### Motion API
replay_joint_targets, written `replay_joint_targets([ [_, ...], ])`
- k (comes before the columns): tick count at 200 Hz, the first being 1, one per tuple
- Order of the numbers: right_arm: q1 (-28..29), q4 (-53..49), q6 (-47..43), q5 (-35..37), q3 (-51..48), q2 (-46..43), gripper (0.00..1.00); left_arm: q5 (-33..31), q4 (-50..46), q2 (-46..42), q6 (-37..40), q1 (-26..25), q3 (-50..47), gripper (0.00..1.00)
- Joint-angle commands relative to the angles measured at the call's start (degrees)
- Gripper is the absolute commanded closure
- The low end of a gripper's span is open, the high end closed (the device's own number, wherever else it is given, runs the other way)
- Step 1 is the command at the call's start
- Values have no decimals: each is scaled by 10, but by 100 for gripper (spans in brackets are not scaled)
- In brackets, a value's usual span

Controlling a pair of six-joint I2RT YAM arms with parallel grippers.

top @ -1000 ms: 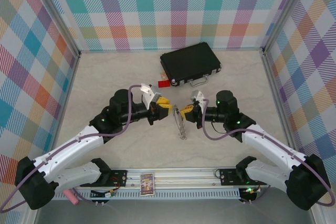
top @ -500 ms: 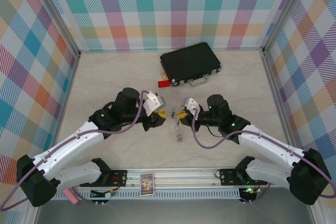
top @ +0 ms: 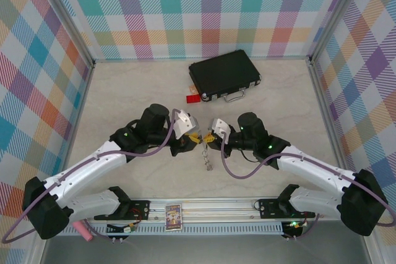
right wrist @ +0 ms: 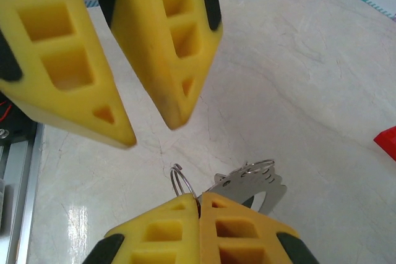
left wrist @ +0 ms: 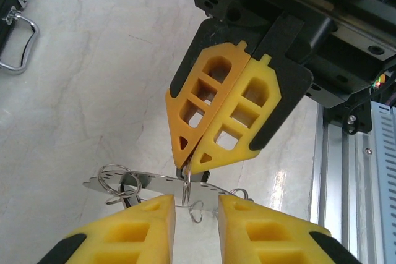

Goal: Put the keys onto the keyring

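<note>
R gripper (left wrist: 187, 164) was pinched shut on keyring (left wrist: 151, 182) rim, held in air on near side of black case (top: 224, 75), well apart from it. L gripper (left wrist: 195, 206) stood at narrow gap astride small wire loop (left wrist: 197, 216), gripping nothing.

Yellow and black flash on the left gripper (left wrist: 195, 207) and right gripper (right wrist: 199, 200), over a cream marbled table (top: 124, 91). Silver-grey keyring (left wrist: 154, 181), black case (top: 224, 75), red tag (top: 193, 98), pastel plaid walls (top: 185, 10).
</note>
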Motion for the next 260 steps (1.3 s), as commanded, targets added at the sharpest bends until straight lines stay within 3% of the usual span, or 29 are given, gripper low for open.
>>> replay_joint_targets([
  [1, 6, 19, -11, -12, 23, -2, 100, 8, -10, 8, 9, -4, 3, 76],
  [151, 10, 29, -2, -33, 17, -7, 100, 9, 28, 35, -8, -5, 2, 75],
  [216, 12, 30, -3, -33, 15, -11, 100, 23, 25, 52, -10, -4, 10, 80],
  [244, 13, 32, -3, -30, 14, -10, 100, 30, 23, 59, -11, -6, 14, 100],
  [260, 13, 34, -3, -23, 11, -13, 100, 32, 21, 59, -11, -6, 14, 100],
])
